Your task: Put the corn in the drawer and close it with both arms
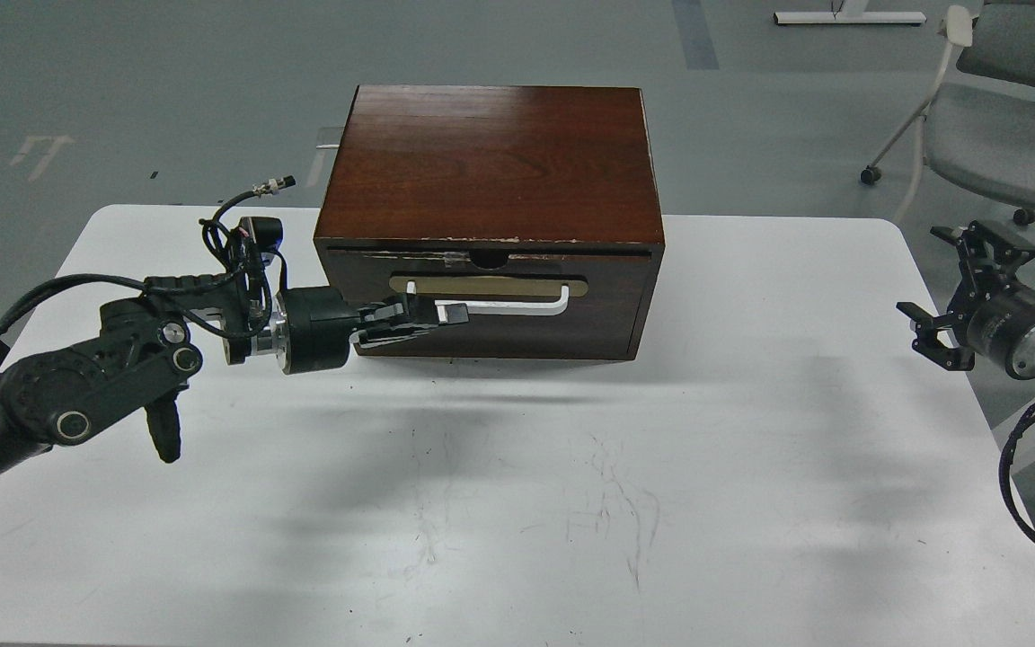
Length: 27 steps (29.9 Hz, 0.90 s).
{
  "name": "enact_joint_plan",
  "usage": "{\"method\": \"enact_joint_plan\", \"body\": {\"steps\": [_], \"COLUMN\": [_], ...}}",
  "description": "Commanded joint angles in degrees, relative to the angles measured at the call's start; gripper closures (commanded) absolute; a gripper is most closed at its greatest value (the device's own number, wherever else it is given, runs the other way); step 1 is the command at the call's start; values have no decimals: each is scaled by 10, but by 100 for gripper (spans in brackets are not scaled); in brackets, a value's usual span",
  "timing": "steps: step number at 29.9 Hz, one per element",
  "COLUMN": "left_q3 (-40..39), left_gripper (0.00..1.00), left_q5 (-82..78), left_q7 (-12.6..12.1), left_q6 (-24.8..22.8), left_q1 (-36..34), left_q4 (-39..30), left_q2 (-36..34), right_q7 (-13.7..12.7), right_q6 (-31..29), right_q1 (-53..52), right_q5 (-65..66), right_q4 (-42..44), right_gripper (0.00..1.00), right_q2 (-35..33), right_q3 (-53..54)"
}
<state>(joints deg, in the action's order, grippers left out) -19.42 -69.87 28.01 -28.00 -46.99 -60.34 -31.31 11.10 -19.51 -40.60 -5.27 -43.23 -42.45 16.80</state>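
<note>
Left arm: the black jointed left arm (77, 395) enters from the table's left edge and runs level toward the cabinet front, a line that suits pushing straight in.
Left gripper: the black claw-like left gripper (441, 314) is clenched on the white bar handle (508, 306) near its left end; the grasp gives control of the panel along its travel.
Drawer: the dark brown wooden drawer (607, 305), with a tan oval plate (490, 286) behind the handle, sits flush with the cabinet face, only a thin dark seam showing under the chipped top edge; it appears fully closed.
Cabinet: the dark reddish-brown wooden cabinet (490, 162) stands at the middle of the far edge of the white table (517, 503), its front facing the robot so both arms can reach it.
Corn: the bright yellow corn cob is not visible; judged to lie inside the closed drawer.
Right gripper: the black claw-like right gripper (953, 292) hangs released, fingers spread, off the table's right edge, well apart from the cabinet and holding nothing.
Stage: placing and closing look done; letting go of the handle likely remains.
</note>
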Motion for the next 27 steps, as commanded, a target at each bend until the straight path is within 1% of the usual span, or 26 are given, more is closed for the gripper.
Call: {"method": "enact_joint_plan", "body": {"steps": [1, 7, 12, 15, 17, 19, 20, 21, 22, 23, 24, 25, 26, 27], "left_q3": [-1, 0, -1, -1, -7, -8, -9, -14, -32, -47, -88, -108, -128, -147], "left_gripper": [100, 100, 100, 93, 86, 83, 80, 67, 52, 48, 48, 46, 42, 36], "left_q5": [1, 2, 4, 4, 11, 30, 45, 74, 106, 120, 139, 146, 152, 155], "left_q7": [0, 0, 0, 0, 0, 0, 0, 0, 0, 0, 0, 0, 0, 0], "left_q6": [0, 0, 0, 0, 0, 0, 0, 0, 0, 0, 0, 0, 0, 0], "left_q1": [-2, -5, 0, 4, 7, 9, 9, 9, 8, 6, 6, 7, 8, 9], "left_q4": [8, 9, -21, -74, -151, -194, -216, -242, -246, -246, -235, -223, -205, -185], "left_q2": [1, 5, -10, -52, -93, -114, -125, -136, -138, -137, -135, -134, -133, -131], "right_q7": [1, 0, 1, 1, 1, 1, 0, 1, 0, 1, 1, 1, 1, 1], "right_q6": [0, 0, 0, 0, 0, 0, 0, 0, 0, 0, 0, 0, 0, 0], "right_q1": [0, 0, 0, 0, 0, -1, -1, -2, -4, -4, -8, -9, -11, -13], "right_q5": [1, 1, 19, 25, 25, 25, 26, 26, 26, 26, 26, 26, 25, 25], "right_q4": [0, 0, 1, 1, 1, 1, 1, 2, 3, 3, 3, 3, 3, 2], "right_gripper": [2, 2, 2, 2, 2, 2, 2, 2, 2, 2, 2, 2, 2, 2], "right_q2": [0, 0, 0, 1, 1, 2, 3, 3, 7, 10, 13, 14, 15, 15], "right_q3": [0, 0, 0, 2, 2, 2, 2, 2, 3, 3, 3, 3, 3, 6]}}
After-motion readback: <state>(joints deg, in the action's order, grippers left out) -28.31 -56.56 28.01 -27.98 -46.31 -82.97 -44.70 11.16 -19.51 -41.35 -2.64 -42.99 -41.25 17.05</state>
